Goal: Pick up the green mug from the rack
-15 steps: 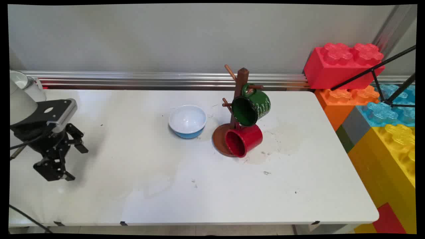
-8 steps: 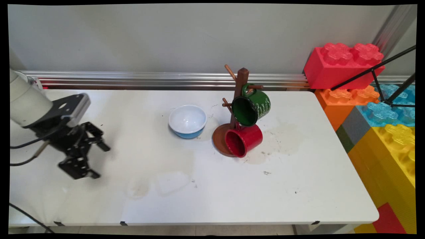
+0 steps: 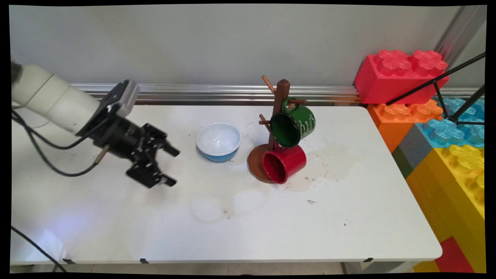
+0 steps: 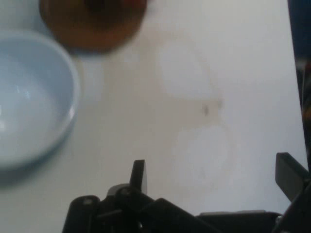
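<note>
White-inside blue bowl (image 3: pixel 219 142), green mug (image 3: pixel 293 124) with white lettering, red mug (image 3: pixel 284 163), brown rack (image 3: pixel 279 101).

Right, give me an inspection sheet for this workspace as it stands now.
Surface: white table with faint stains and small dark specks near its middle.
Things: blue bowl upright; wooden mug tree to its right, with a green mug hanging on a peg; red mug hanging on a low peg above the tree's base.
Clutter: nothing seen.
Gripper: gripper open, holding nothing, above the table left of the bowl, nearest to it.
Cables: black cables hang from the arm; another at the table's near left corner.
Surroundings: grey wall, metal rail, large toy bricks stacked on the right, black tripod legs.
</note>
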### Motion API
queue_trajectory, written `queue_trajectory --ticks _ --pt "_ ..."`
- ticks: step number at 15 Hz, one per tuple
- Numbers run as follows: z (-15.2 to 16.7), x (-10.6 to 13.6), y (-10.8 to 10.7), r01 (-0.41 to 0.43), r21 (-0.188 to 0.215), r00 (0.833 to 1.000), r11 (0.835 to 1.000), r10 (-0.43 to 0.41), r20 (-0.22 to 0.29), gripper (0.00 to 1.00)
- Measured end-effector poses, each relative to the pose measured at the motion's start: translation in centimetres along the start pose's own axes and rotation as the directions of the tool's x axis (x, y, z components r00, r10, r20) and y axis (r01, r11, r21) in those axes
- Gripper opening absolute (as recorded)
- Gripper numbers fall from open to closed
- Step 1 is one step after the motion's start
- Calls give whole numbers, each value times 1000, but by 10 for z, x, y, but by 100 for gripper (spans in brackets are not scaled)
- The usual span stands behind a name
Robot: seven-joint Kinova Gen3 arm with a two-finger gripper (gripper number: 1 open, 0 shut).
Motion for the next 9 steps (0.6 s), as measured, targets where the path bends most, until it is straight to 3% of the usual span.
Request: queue_trajectory --ticks 4,9 --pt "8 23 -1 5 18 995 1000 -3 -104 100" --pt "15 39 1 3 42 990 999 3 -137 100"
